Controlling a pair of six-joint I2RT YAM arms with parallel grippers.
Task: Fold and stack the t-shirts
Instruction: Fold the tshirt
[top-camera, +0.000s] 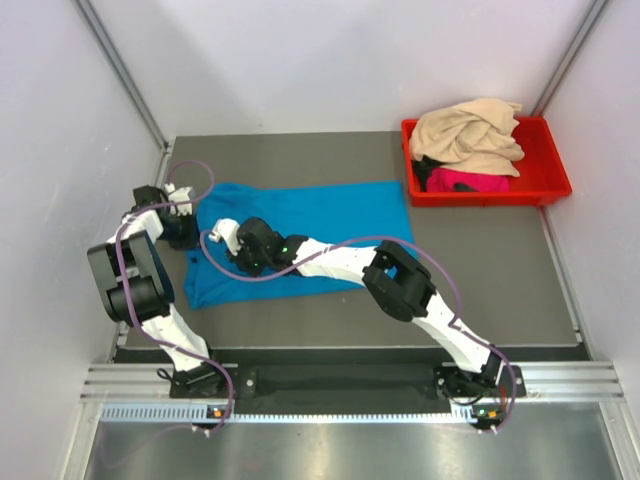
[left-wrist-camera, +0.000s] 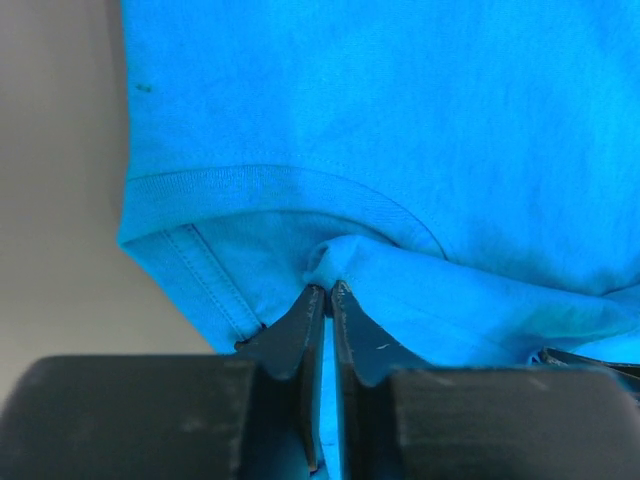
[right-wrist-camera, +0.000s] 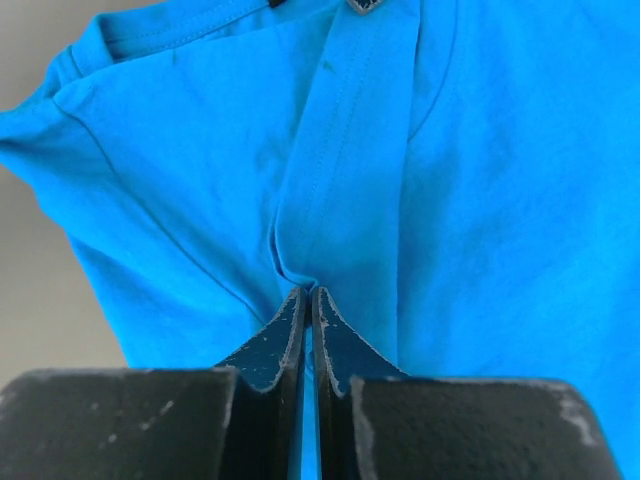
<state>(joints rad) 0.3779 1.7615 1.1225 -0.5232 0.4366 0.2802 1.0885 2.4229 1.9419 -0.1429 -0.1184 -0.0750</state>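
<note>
The left gripper (left-wrist-camera: 328, 290) was clenched on a small pinch of the turquoise t-shirt (left-wrist-camera: 400, 120), just beside its ribbed neckband (left-wrist-camera: 260, 185), with the cloth spreading ahead of the fingertips. The right gripper (right-wrist-camera: 305, 292) was clamped on a raised fold of that shirt, which stretched away beyond its tips

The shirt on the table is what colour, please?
The shirt is turquoise-blue; clearest in the top view.

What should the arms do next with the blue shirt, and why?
Probably lift both pinches slightly and carry them toward the opposite end of the turquoise t-shirt. The left fingers and right fingers are each shut on cloth at one end, and it lies spread, unfolded, on the table.
</note>
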